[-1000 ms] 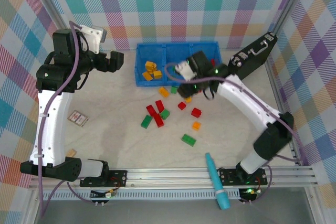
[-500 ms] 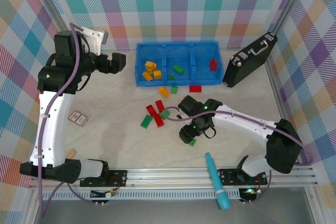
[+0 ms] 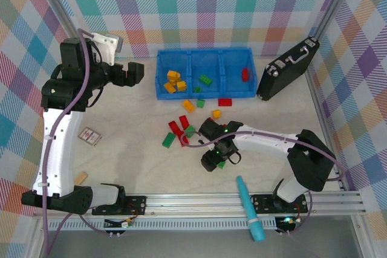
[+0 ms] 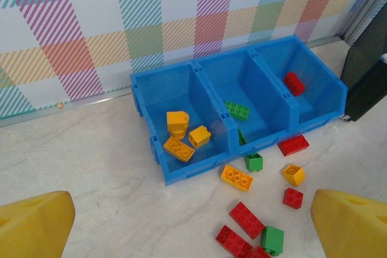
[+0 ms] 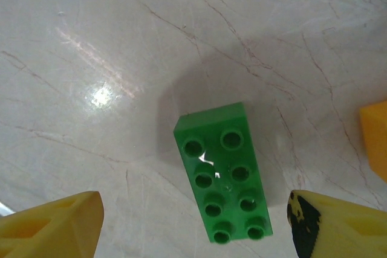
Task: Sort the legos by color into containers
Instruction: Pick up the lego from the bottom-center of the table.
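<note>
Since a second earlier, the right arm had swung back from the far blue tray [image 3: 205,51] to the near middle of the surface [image 3: 139,167], while the left arm had hardly shifted. From above, the right gripper [image 3: 213,160] pointed down over a green brick [image 3: 222,163] lying flat, just far of a teal marker-like tool [image 3: 249,208]. In its wrist view, the right gripper [image 5: 193,226] stood released: its yellow fingertips [image 5: 51,225] sat at either side of the green brick [image 5: 224,173], studs up, with bare surface showing between each fingertip and the brick. An orange brick [image 5: 375,137] showed at the right edge.

The left gripper [image 3: 134,72] hung above the surface just left of the tray, spread wide and holding nothing. Its wrist view looked onto the blue tray [image 4: 163,69]. Four yellow legos [image 4: 178,122] lay in the left compartment, one green lego [image 4: 237,110] in the middle one, and one red lego [image 4: 294,83] in the right one. Loose legos [image 4: 246,219] in red, green and orange were scattered on the surface just near of the tray. A black case [image 3: 288,69] leaned at the tray's right.
</note>
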`<state>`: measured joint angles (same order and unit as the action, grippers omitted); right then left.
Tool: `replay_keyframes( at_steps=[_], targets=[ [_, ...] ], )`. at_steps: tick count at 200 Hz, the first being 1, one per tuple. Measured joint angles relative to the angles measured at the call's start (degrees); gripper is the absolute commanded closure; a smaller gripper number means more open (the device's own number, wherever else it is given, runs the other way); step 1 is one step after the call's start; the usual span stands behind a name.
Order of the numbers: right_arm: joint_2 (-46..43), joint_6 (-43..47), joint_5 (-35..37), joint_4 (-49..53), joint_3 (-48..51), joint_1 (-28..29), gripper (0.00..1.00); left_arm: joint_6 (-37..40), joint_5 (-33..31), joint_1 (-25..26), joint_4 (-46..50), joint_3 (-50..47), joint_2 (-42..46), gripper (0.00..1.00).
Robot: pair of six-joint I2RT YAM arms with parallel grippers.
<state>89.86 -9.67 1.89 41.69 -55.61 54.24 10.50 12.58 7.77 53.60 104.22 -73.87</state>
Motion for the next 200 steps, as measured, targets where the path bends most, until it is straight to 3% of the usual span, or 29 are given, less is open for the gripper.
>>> replay_keyframes(
  at_steps=[31, 107, 157, 200],
  targets=[
    [2.19, -0.83, 1.90, -0.76, 0.35, 0.24, 0.28, 0.00, -0.24, 0.00, 0.04, -0.02, 0.00, 0.00],
    [7.08, -4.22, 4.44, 0.37, -0.72, 0.63, 0.65, 0.04, -1.73, -0.02, 0.07, -0.02, 0.00, 0.00],
    [7.91, -4.48, 6.12, 5.99, -10.23, -0.76, 0.69, 0.55, -3.23, -0.04, 0.07, -0.02, -0.17, 0.00],
    [8.39, -1.90, 6.88, 7.76, -26.36, -9.62, 0.69, 1.44, -4.81, -0.04, -0.07, -1.40, -0.26, 0.00]
  ],
)
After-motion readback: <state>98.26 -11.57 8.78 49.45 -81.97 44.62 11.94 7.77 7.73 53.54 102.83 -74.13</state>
